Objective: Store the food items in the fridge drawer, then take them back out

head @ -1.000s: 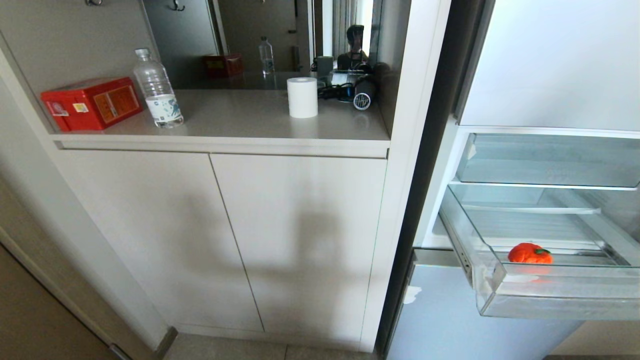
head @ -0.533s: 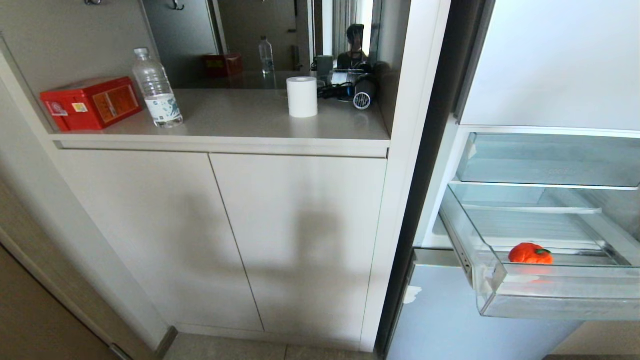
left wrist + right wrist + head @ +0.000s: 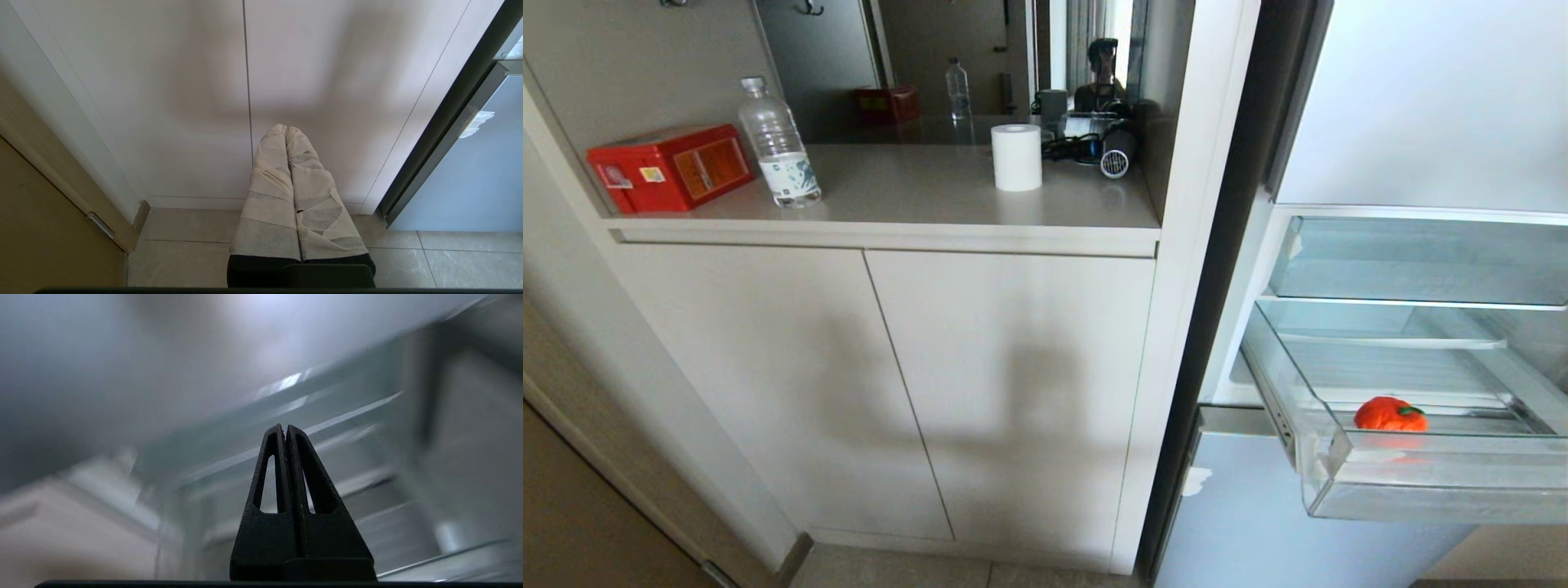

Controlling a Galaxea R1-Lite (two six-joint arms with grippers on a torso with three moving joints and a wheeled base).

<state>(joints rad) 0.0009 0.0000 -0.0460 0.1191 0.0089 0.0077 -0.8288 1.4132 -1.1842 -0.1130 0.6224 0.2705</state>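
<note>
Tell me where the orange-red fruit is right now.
In the head view, the orange-red fruit sits on the right, inside the pulled-out clear fridge drawer, near its front wall and below the shallower clear tray.

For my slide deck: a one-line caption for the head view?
Orange-red fruit sits in the pulled-out fridge drawer; neither claw in view.

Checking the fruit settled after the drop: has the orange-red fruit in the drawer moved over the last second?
No. The orange-red fruit sits in the same spot just behind the front wall of the fridge drawer, toward its left side.
</note>
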